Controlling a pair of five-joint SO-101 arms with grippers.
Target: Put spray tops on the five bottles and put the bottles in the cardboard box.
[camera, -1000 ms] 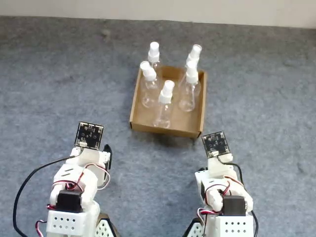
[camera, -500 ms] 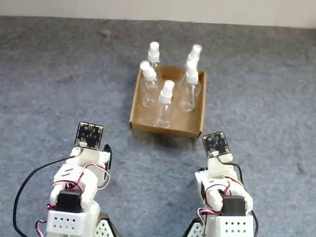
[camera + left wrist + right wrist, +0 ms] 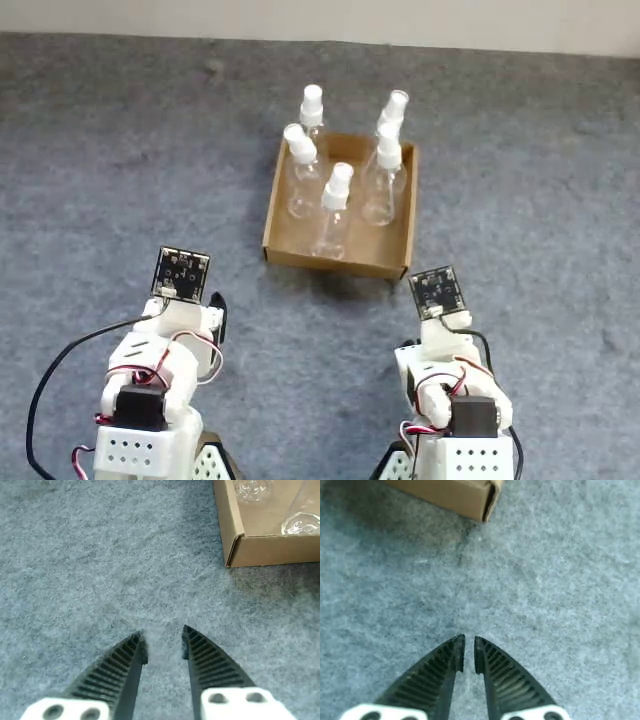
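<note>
The cardboard box (image 3: 285, 250) lies on the grey carpet in the middle of the high view. Three clear bottles with white spray tops (image 3: 337, 186) (image 3: 300, 145) (image 3: 388, 150) stand inside it, and two more (image 3: 312, 104) (image 3: 396, 104) stand at its far wall. Both arms are folded back near the front edge, left arm (image 3: 160, 360) and right arm (image 3: 450, 375). My left gripper (image 3: 162, 636) hangs over bare carpet, slightly open and empty, near the box corner (image 3: 240, 545). My right gripper (image 3: 469, 647) is shut on nothing, short of the box's other near corner (image 3: 455, 495).
Grey carpet (image 3: 120, 180) runs on all sides of the box. A pale wall strip (image 3: 320, 20) borders the far side. Cables (image 3: 60, 370) loop beside the left arm's base.
</note>
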